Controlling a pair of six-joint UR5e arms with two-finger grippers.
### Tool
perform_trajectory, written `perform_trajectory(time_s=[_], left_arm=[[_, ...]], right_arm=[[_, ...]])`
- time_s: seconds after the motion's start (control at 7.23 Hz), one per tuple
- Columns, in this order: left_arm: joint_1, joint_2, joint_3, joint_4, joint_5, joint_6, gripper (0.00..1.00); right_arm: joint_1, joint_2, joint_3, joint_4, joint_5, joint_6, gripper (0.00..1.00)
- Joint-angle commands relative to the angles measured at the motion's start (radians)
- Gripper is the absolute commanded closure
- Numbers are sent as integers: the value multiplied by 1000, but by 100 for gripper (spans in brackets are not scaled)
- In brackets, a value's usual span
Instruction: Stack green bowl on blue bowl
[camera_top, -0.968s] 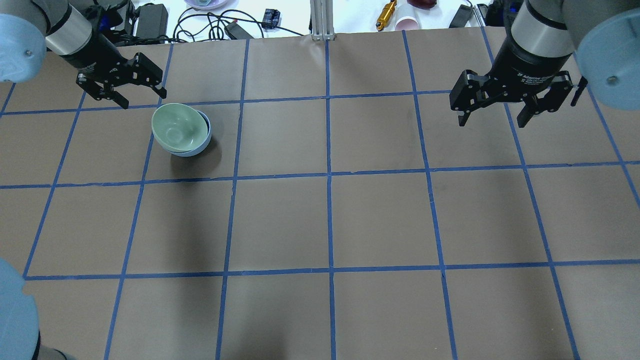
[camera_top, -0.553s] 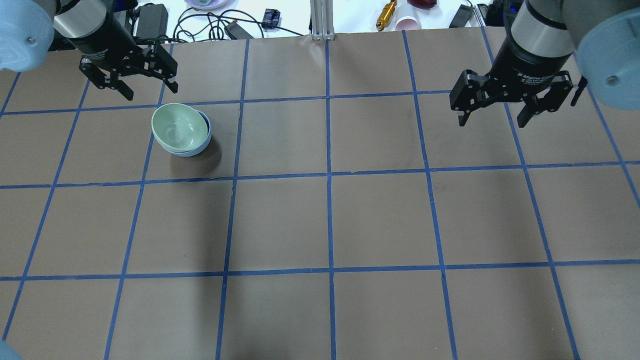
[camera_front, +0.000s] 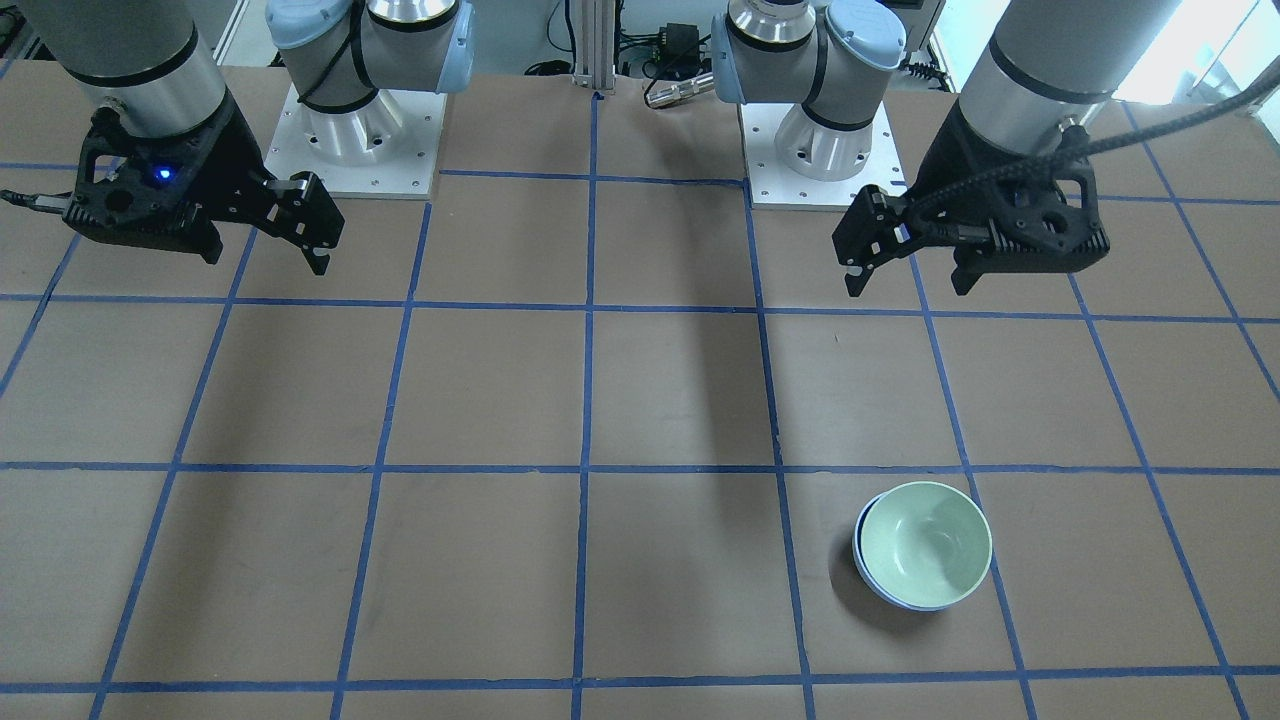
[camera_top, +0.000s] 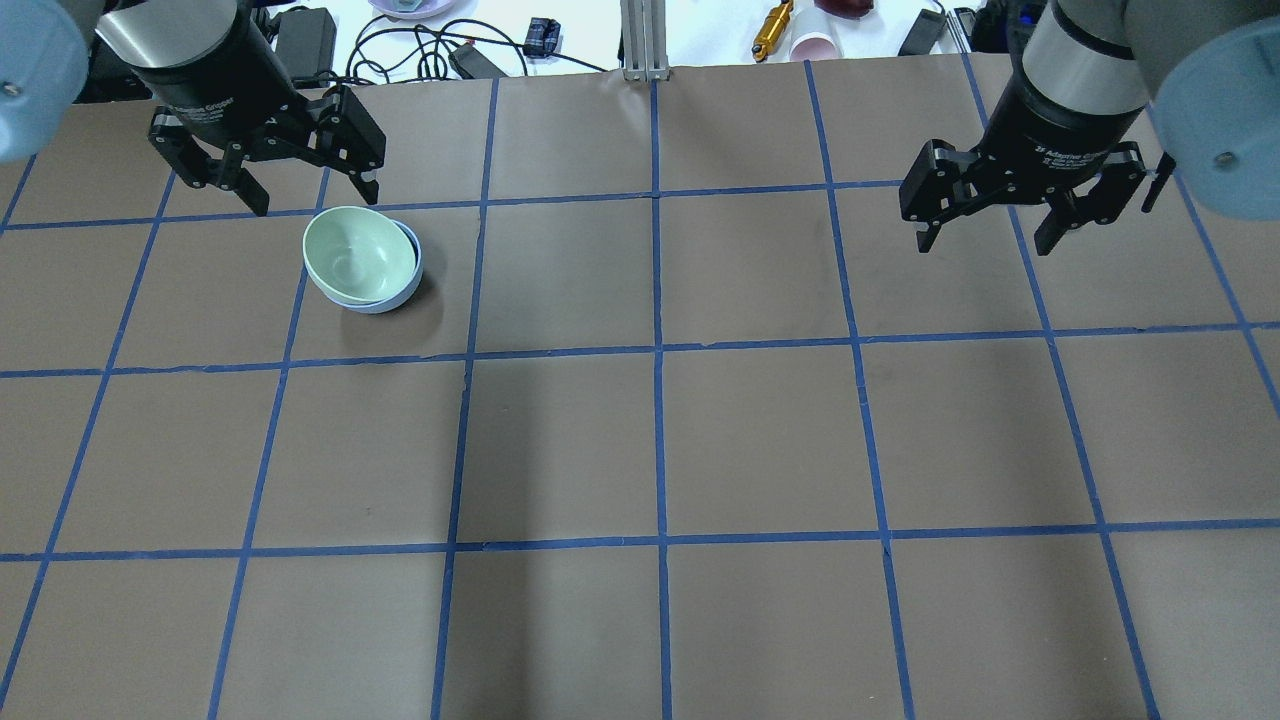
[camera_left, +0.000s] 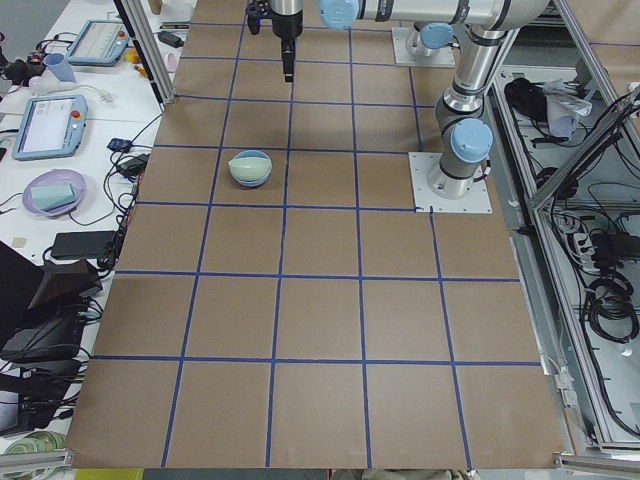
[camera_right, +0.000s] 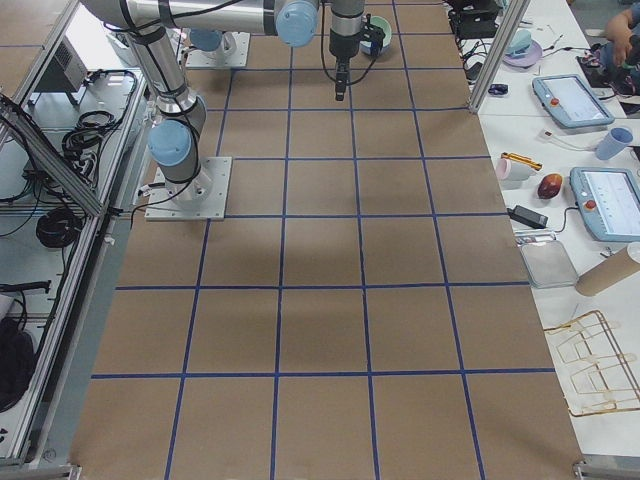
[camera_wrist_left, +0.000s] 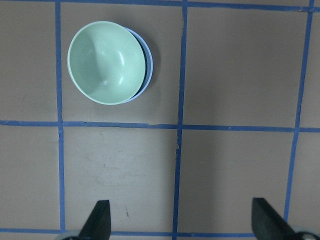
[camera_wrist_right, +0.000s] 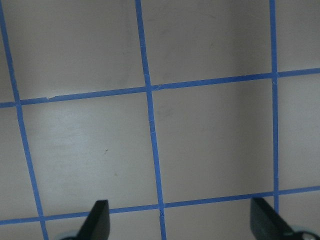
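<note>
The pale mint-green bowl (camera_top: 355, 252) sits nested inside the periwinkle-blue bowl (camera_top: 405, 290) on the table's far left. Only a crescent of the blue rim shows. The stack also shows in the front-facing view, green bowl (camera_front: 925, 540) in blue bowl (camera_front: 862, 562), and in the left wrist view, green bowl (camera_wrist_left: 107, 62) in blue bowl (camera_wrist_left: 148, 70). My left gripper (camera_top: 312, 197) is open and empty, raised just behind the stack and apart from it. My right gripper (camera_top: 983, 246) is open and empty, raised over the far right.
Beyond the table's far edge lie cables (camera_top: 420, 50), a pink cup (camera_top: 815, 45) and a yellow tool (camera_top: 772, 28). An aluminium post (camera_top: 645, 35) stands at the far middle. Both arm bases (camera_front: 350, 130) are at the robot's side.
My left gripper has swung a little to the right and turned, so its fingers now stand level. The bowls and the right arm have not moved.
</note>
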Motion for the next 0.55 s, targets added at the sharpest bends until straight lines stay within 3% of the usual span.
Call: perform_trajectory(time_s=[0.0,0.41], left_arm=[[-41,55,-34,-5,6,-3,0],[-41,77,-49,1,14,12,0]], right_arm=[[0,0,0,0,0,0,0],[0,0,0,0,0,0,0]])
